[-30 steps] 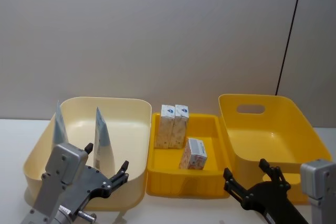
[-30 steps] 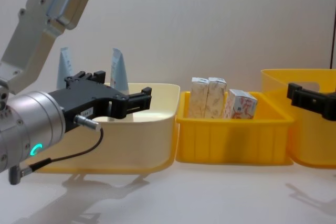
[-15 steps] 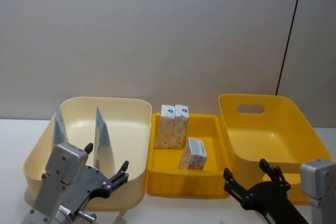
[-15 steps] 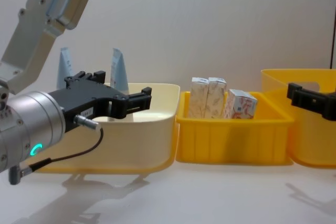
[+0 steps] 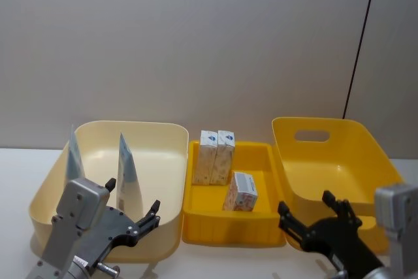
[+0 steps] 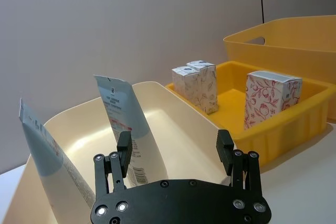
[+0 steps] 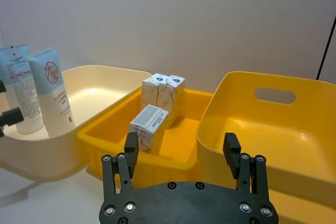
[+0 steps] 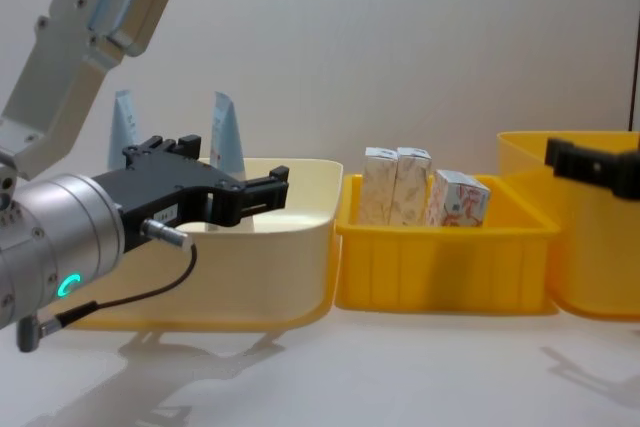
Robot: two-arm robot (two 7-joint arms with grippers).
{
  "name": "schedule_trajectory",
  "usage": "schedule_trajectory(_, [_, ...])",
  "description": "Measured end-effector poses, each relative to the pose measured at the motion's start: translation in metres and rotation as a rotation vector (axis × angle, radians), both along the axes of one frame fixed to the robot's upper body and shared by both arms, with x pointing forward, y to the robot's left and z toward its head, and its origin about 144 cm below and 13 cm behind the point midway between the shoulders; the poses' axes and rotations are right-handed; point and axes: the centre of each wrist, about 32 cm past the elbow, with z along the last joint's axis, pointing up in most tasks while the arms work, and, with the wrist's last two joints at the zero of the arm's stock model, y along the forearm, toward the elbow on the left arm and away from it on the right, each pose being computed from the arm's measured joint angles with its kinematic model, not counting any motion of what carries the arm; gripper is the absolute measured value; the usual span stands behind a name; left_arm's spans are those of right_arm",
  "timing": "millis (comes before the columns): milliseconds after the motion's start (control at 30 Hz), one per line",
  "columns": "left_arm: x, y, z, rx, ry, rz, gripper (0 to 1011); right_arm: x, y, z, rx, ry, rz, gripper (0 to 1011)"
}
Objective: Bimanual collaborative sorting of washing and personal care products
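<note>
Two white squeeze tubes (image 5: 128, 176) (image 5: 74, 155) with pale-blue ends stand upright in the cream bin (image 5: 157, 132) on the left. The middle yellow tray (image 5: 261, 151) holds two beige-marbled cartons (image 5: 208, 159) (image 5: 225, 153) standing side by side and one red-speckled carton (image 5: 240, 192) nearer to me. My left gripper (image 5: 134, 199) hovers open and empty over the cream bin's near rim, close to the nearer tube (image 6: 128, 124). My right gripper (image 5: 305, 204) is open and empty in front of the right yellow bin (image 5: 366, 148), short of the red-speckled carton (image 7: 149, 126).
The three containers stand in a row on a white table, touching or nearly so. A plain wall rises behind them. The right yellow bin (image 7: 310, 124) has a handle cut-out in its far wall and nothing inside it.
My right gripper has lifted slightly and edged forward towards the bins. The left gripper and all products stay where they were.
</note>
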Motion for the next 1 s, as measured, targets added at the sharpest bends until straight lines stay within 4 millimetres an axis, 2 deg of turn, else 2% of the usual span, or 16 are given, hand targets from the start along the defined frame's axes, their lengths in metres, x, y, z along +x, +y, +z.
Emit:
schedule_trajectory(467, [0.000, 0.000, 0.000, 0.000, 0.000, 0.000, 1003, 0.015, 0.004, 0.078, -0.022, 0.083, 0.080, 1001])
schedule_trajectory(667, [0.000, 0.000, 0.000, 0.000, 0.000, 0.000, 1003, 0.020, 0.009, 0.101, -0.029, 0.149, 0.088, 1001])
schedule_trajectory(1000, [0.000, 0.000, 0.000, 0.000, 0.000, 0.000, 1003, 0.030, 0.018, 0.121, -0.043, 0.272, 0.065, 1001])
